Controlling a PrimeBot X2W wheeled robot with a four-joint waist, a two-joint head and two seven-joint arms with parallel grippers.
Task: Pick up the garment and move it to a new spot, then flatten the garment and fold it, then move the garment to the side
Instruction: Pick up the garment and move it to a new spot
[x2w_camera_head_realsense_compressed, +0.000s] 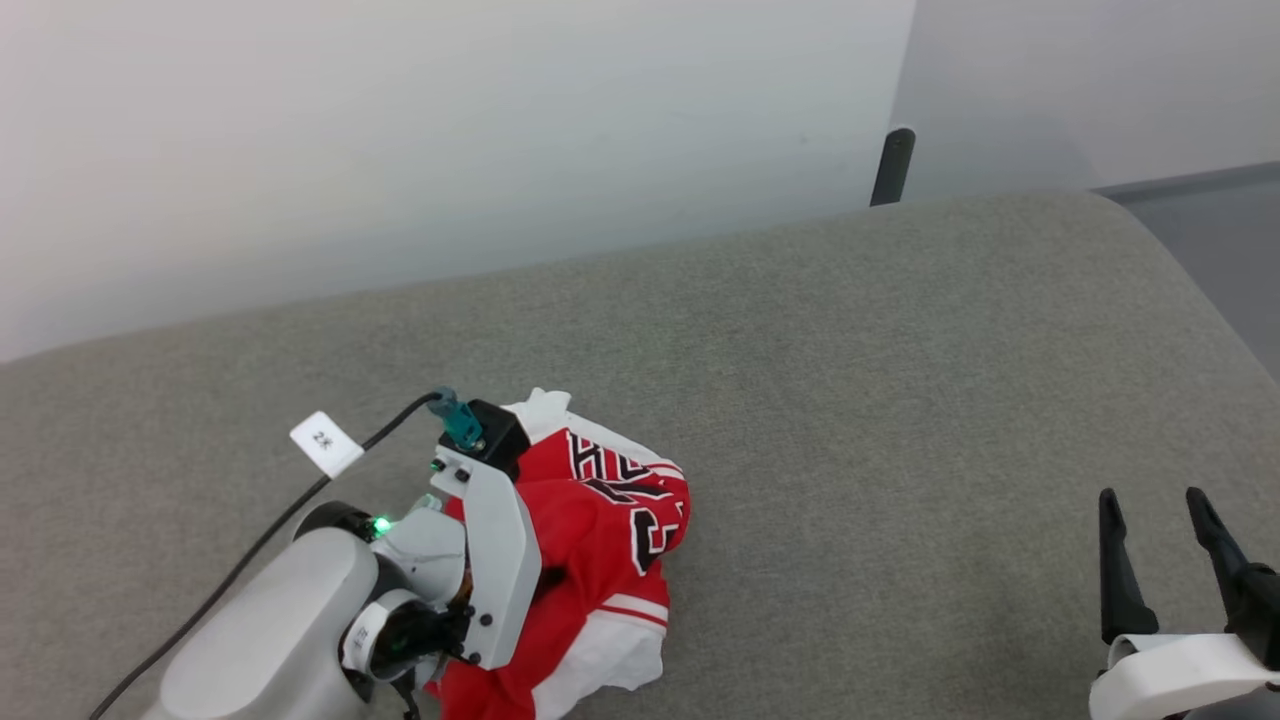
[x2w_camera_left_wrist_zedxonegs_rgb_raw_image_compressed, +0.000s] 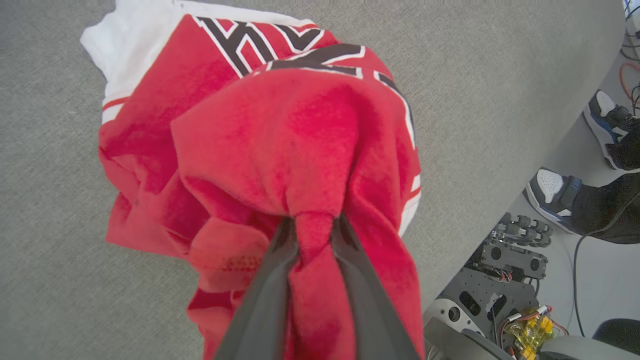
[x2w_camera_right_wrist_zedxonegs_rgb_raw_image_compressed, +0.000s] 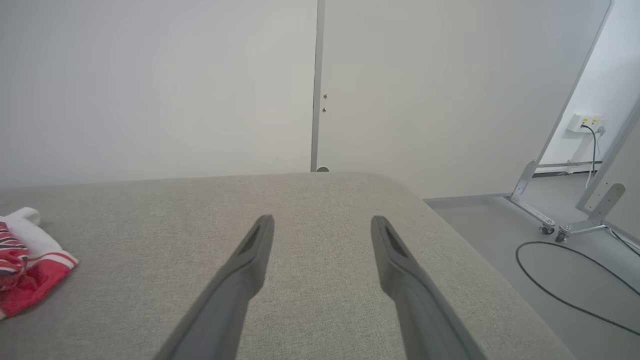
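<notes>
The garment (x2w_camera_head_realsense_compressed: 600, 520) is a red jersey with white panels and black lettering, bunched in a heap at the lower left of the grey padded surface (x2w_camera_head_realsense_compressed: 850, 380). In the left wrist view my left gripper (x2w_camera_left_wrist_zedxonegs_rgb_raw_image_compressed: 312, 225) is shut on a pinched fold of the garment (x2w_camera_left_wrist_zedxonegs_rgb_raw_image_compressed: 300, 135), the red cloth squeezed between both dark fingers. The head view shows my left wrist directly over the heap, hiding the fingers. My right gripper (x2w_camera_head_realsense_compressed: 1165, 515) stands open at the lower right, far from the garment, fingers spread over bare surface (x2w_camera_right_wrist_zedxonegs_rgb_raw_image_compressed: 322, 225). A corner of the garment (x2w_camera_right_wrist_zedxonegs_rgb_raw_image_compressed: 30, 270) lies at the right wrist view's left edge.
A black cable with a white tag (x2w_camera_head_realsense_compressed: 325, 442) runs from my left wrist across the surface. A white wall stands behind, with a dark post (x2w_camera_head_realsense_compressed: 892, 165) at the far edge. A person's shoes (x2w_camera_left_wrist_zedxonegs_rgb_raw_image_compressed: 555, 192) and robot hardware (x2w_camera_left_wrist_zedxonegs_rgb_raw_image_compressed: 500, 300) are on the floor beside the surface.
</notes>
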